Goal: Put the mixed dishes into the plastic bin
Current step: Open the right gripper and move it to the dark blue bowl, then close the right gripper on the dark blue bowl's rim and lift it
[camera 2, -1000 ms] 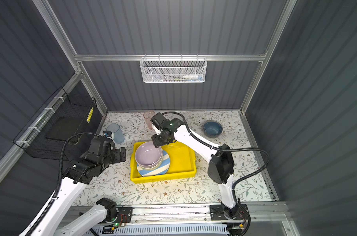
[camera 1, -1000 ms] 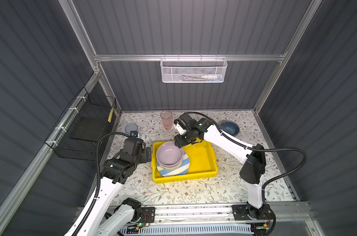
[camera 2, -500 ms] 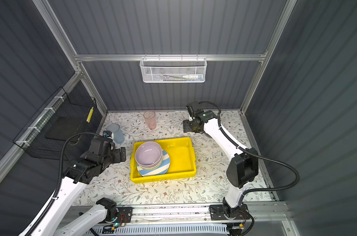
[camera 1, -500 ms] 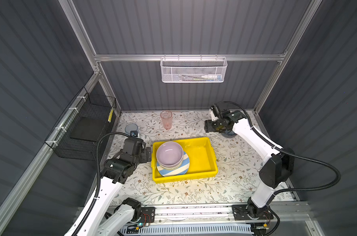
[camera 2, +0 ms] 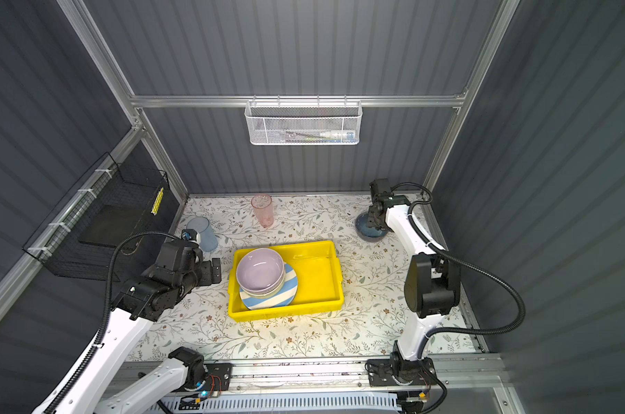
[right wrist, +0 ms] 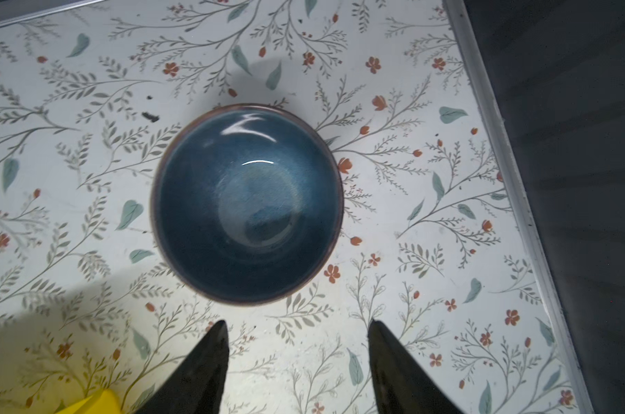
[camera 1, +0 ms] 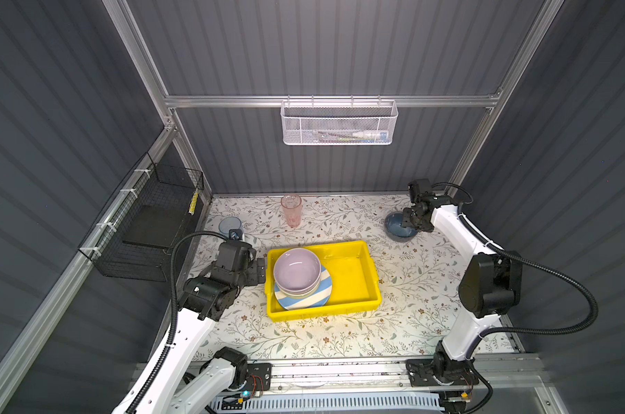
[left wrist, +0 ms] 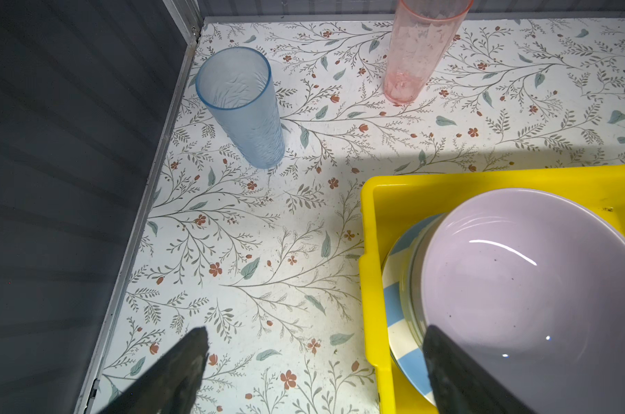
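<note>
Yellow plastic, the bin (camera 1: 354, 283) sits mid-counter (camera 1: 411, 279). In the half nearer my left arm, a lilac bowl (camera 1: 296, 267) nests in a paler bowl (left wrist: 413, 286) on a blue-white striped plate (camera 1: 321, 292); the other half is bare. My left end effector (left wrist: 314, 344) hovers just beside that end of the bin, fingers spread wide and holding nothing. Toward the back wall stand a pink tumbler (camera 1: 291, 209) and, near the left corner, a blue tumbler (camera 1: 229, 225), both upright on the counter. A blue bowl (right wrist: 246, 204) rests near the back right corner, well apart from the bin. My right end effector (right wrist: 296, 329) hangs just above it, fingers parted and empty, not touching the bowl.
</note>
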Controlling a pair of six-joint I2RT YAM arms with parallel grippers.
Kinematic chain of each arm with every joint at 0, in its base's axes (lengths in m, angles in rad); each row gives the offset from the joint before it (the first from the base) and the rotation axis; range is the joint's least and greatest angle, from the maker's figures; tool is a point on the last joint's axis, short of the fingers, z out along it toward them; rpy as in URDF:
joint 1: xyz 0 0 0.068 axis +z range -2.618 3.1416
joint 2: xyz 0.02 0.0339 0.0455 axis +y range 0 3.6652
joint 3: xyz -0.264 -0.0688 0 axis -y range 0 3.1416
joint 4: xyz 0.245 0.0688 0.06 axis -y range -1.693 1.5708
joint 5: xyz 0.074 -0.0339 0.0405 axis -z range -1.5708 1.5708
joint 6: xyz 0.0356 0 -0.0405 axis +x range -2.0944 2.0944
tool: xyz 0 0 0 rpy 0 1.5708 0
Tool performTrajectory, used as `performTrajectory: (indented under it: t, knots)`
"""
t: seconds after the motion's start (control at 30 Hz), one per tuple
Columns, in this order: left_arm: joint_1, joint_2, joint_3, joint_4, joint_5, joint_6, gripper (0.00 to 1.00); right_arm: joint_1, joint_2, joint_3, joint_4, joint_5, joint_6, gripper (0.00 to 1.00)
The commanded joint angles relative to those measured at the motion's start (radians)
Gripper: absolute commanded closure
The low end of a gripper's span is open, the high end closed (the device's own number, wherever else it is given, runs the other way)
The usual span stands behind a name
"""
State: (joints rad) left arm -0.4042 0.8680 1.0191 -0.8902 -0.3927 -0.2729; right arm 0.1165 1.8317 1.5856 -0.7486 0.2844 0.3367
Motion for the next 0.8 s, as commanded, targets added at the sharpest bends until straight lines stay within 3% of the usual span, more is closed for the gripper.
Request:
performTrajectory:
  t: [0.0, 0.17, 0.77]
  knots:
    - [0.005, -0.006, -0.001, -0.010, 0.012, 0.014, 0.05, -0.040, 0.022, -0.020, 0.044, 0.037, 0.014, 0.41]
    - [0.005, -0.005, 0.001, -0.012, 0.023, 0.016, 0.05, -0.094, 0.060, -0.046, 0.083, -0.041, 0.042, 0.47]
    - [0.005, -0.002, -0.007, -0.008, 0.041, 0.013, 0.04, -0.141, 0.190, -0.015, 0.145, -0.172, 0.034, 0.57]
